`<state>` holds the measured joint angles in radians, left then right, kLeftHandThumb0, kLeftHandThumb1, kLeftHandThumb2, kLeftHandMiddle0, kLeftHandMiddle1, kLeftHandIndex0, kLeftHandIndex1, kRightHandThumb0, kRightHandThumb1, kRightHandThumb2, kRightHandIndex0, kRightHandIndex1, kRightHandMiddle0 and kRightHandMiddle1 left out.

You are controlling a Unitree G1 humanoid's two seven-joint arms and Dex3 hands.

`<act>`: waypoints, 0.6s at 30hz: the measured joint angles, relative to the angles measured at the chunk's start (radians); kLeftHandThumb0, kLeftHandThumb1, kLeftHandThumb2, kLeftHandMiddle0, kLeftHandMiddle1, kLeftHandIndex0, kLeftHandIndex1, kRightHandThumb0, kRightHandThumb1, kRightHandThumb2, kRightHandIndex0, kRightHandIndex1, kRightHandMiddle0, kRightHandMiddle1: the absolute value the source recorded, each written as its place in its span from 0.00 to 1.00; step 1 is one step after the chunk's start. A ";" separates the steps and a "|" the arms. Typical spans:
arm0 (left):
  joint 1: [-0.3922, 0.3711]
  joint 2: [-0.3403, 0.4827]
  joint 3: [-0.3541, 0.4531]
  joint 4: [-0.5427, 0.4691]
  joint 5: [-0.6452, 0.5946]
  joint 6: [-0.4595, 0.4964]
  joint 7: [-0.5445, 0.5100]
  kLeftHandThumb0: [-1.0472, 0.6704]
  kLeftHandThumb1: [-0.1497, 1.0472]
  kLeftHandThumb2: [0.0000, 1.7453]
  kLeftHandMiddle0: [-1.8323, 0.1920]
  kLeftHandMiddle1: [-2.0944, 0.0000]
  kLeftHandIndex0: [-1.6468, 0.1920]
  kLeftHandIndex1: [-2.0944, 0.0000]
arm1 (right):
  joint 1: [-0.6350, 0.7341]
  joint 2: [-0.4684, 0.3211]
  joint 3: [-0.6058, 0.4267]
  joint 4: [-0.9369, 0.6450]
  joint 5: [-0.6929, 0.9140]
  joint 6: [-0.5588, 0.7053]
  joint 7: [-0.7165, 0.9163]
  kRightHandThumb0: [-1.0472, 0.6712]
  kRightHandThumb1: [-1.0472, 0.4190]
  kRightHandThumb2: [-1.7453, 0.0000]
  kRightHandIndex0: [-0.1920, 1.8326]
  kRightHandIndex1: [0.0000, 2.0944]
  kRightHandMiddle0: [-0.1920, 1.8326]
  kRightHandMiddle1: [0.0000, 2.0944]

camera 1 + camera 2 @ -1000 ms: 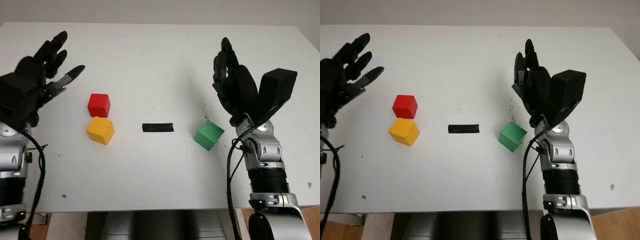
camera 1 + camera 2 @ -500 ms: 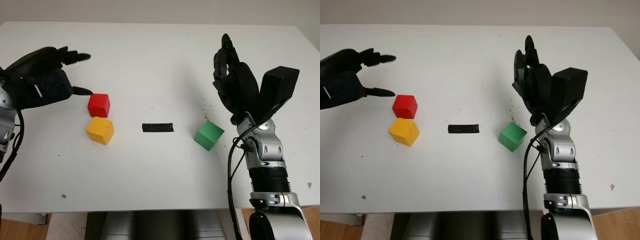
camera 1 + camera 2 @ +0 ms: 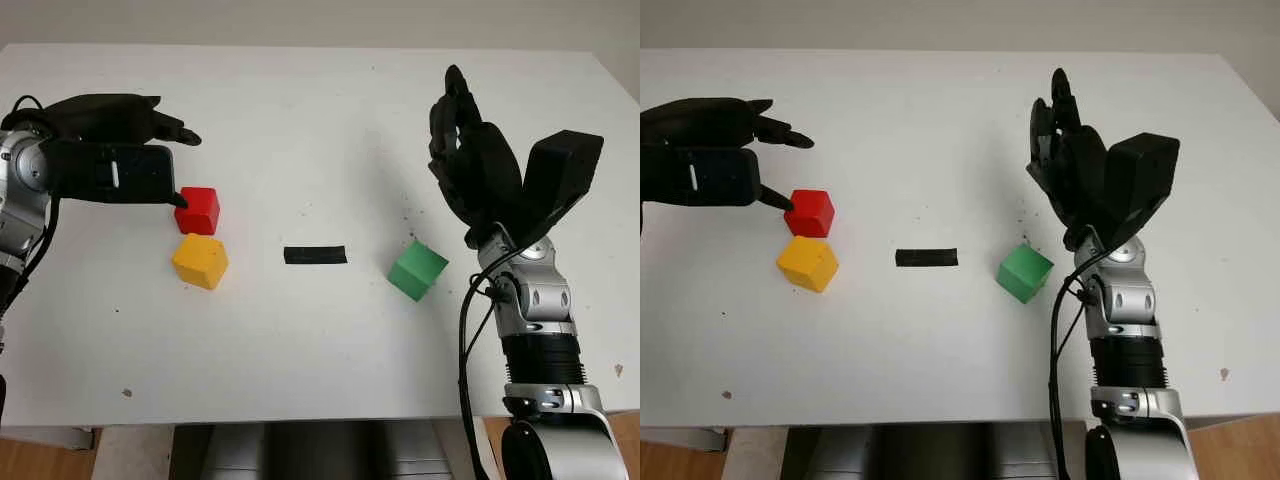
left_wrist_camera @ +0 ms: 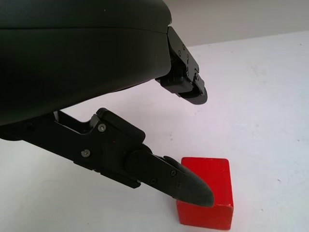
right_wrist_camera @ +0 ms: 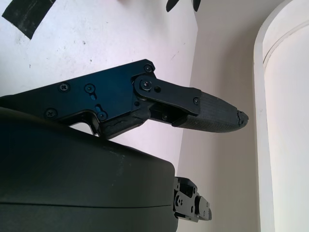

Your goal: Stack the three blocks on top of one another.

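The left robot hand (image 3: 120, 150) is open just beside the red block (image 3: 198, 210) on the surface (image 3: 320, 120) — ready to grab it. The yellow block (image 3: 200, 261) touches it; the green block (image 3: 417, 269) sits apart, near the open right robot hand (image 3: 480, 175).

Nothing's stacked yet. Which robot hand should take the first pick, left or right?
Left, probably. The left robot hand is open right beside the red block, one fingertip above it, with the yellow block just in front. The right robot hand is open, raised behind the green block.
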<state>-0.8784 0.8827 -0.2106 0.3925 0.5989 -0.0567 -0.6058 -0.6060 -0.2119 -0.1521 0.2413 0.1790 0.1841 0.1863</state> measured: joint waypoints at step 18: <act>-0.015 0.000 0.000 0.004 -0.024 -0.015 -0.093 0.18 0.84 0.03 0.96 0.98 0.66 0.94 | 0.000 0.001 0.000 0.000 0.000 0.003 -0.018 0.17 0.00 0.61 0.00 0.00 0.00 0.00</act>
<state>-0.8936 0.8827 -0.2106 0.3963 0.5749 -0.0717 -0.6985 -0.6059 -0.2108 -0.1519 0.2412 0.1789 0.1875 0.1679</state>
